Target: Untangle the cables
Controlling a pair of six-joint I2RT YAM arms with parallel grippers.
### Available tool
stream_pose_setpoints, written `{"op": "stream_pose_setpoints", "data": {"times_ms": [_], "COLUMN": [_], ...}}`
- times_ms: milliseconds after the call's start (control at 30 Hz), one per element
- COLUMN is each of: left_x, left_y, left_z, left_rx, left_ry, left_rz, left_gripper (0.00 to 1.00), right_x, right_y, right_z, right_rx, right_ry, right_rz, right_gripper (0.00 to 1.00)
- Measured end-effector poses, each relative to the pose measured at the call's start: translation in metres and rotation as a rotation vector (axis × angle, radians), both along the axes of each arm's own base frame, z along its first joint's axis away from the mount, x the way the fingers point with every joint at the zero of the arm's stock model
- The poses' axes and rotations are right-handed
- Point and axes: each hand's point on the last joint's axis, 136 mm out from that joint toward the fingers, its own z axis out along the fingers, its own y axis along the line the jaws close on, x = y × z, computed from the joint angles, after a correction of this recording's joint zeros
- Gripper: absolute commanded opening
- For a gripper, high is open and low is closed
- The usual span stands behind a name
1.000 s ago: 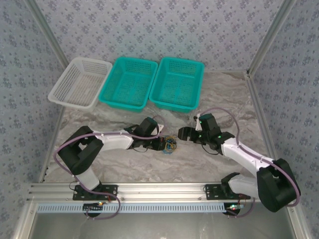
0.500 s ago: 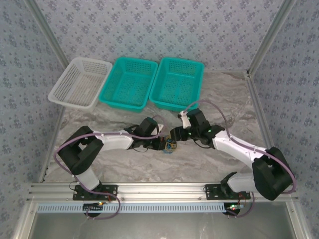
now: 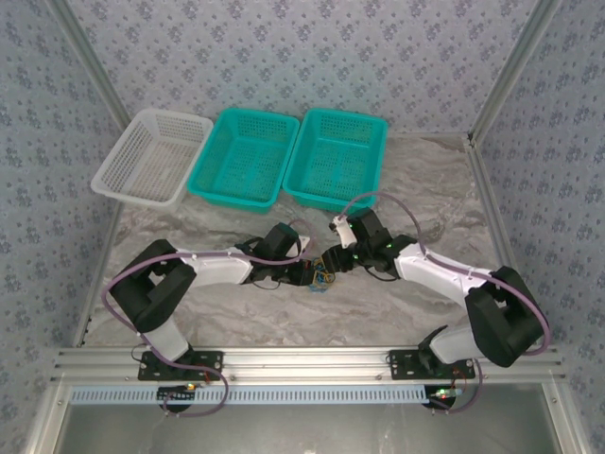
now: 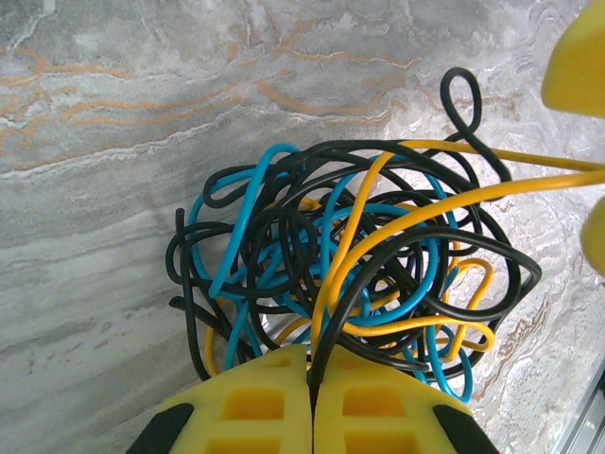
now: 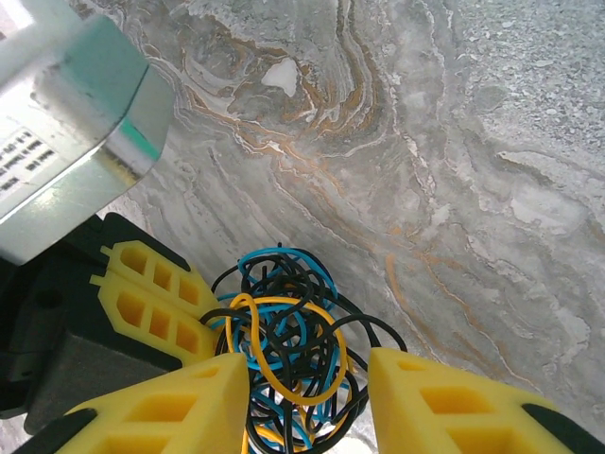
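Marble table [image 3: 435,189] bears cables [image 4: 350,270], left hand [image 4: 309,359] pinching them, right hand [image 5: 307,366] spread astride; baskets [image 3: 253,113] behind.

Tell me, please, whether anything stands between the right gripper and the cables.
Nothing visible does. The right gripper has its jaws apart on either side of the cables, which lie on the table. The left gripper is shut on strands at the tangle's opposite edge.
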Motion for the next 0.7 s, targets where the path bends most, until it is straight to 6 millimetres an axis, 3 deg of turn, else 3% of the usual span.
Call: {"op": "stream_pose_setpoints", "data": {"times_ms": [167,333,433,600,700], "left_x": [0.0,0.001,0.005,0.017,0.029], "left_y": [0.0,-0.001,0.003,0.015,0.028], "left_z": [0.0,0.002,0.004,0.019,0.038], "left_rx": [-0.002,-0.022,-0.046,-0.104,-0.165], "left_ry": [0.003,0.016,0.028,0.04,0.013], "left_rz": [0.005,0.018,0.046,0.114,0.177], "left_gripper": [0.06,0.07,0.13,0.58,0.95], "right_x": [0.002,0.001,0.002,0.004,0.006], "right_y": [0.002,0.004,0.004,0.005,0.007], "right_z": [0.001,0.001,0.004,0.025,0.033], "right_rx": [-0.003,-0.012,-0.015,0.023,0.049], "right_ry": [-0.006,-0.023,-0.045,-0.095,-0.097], "right_rz": [0.008,0.028,0.035,0.025,0.004], "right_gripper": [0.3,0.11,0.0,0.0,0.0]}}
